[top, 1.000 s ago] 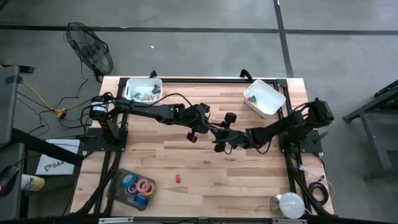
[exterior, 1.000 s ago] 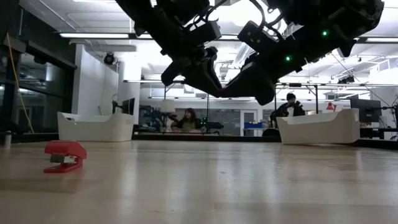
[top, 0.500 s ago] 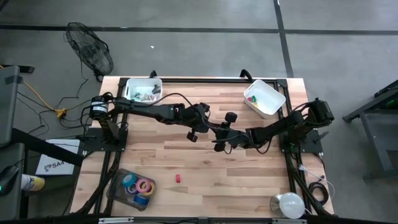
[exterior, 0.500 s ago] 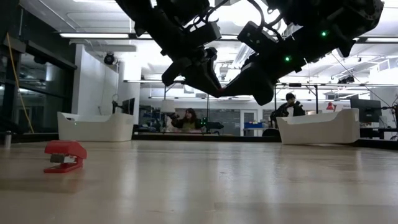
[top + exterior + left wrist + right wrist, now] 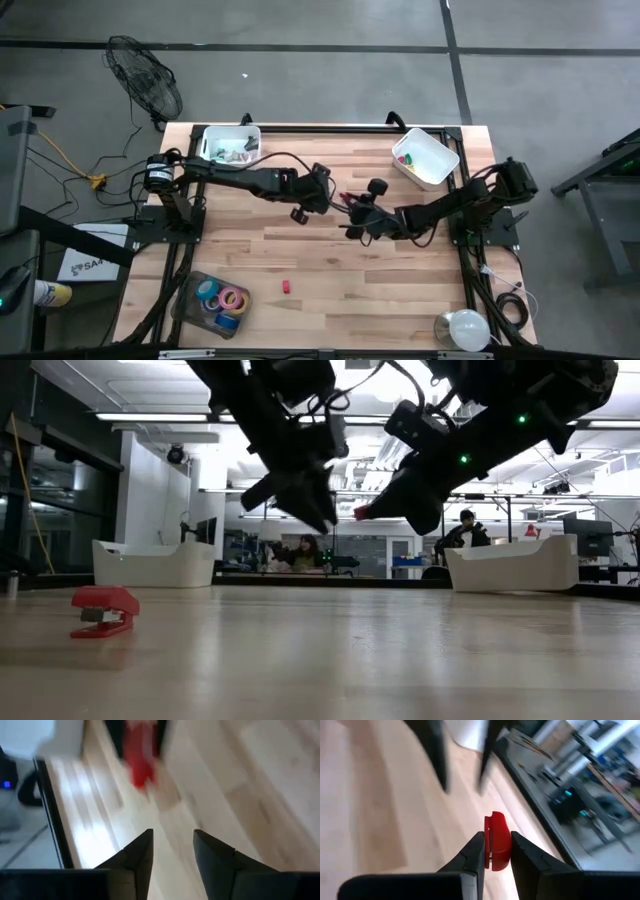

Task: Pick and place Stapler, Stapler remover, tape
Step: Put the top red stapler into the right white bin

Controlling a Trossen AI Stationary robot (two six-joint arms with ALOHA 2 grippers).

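Note:
My right gripper [image 5: 496,836] hovers above the middle of the table, shut on a small red stapler remover [image 5: 497,842], which also shows as a red tip [image 5: 358,513] in the low view. My left gripper [image 5: 172,832] is open and empty, a short way to its left [image 5: 322,196], facing the stapler remover [image 5: 140,757]. A red stapler [image 5: 285,287] lies on the table near the front edge, seen also in the low view [image 5: 103,610]. Coloured tape rolls [image 5: 222,298] sit in a clear tray at the near left. My right gripper pinches the red stapler remover between its two fingers, by the end nearest the wrist [image 5: 496,859]. The other end sticks out beyond the fingertips [image 5: 495,820]. The remover is lifted clear, well above the table.
A white bin [image 5: 232,145] with small items stands at the far left corner, and another white bin [image 5: 425,157] at the far right. A white round thing [image 5: 460,328] sits at the near right corner. Bare wood lies under both grippers.
The two grippers stood tip to tip over the table's middle. My left gripper has drawn back toward the table's left, away from my right gripper. The red stapler remover has passed from my left gripper to my right gripper, which has barely moved.

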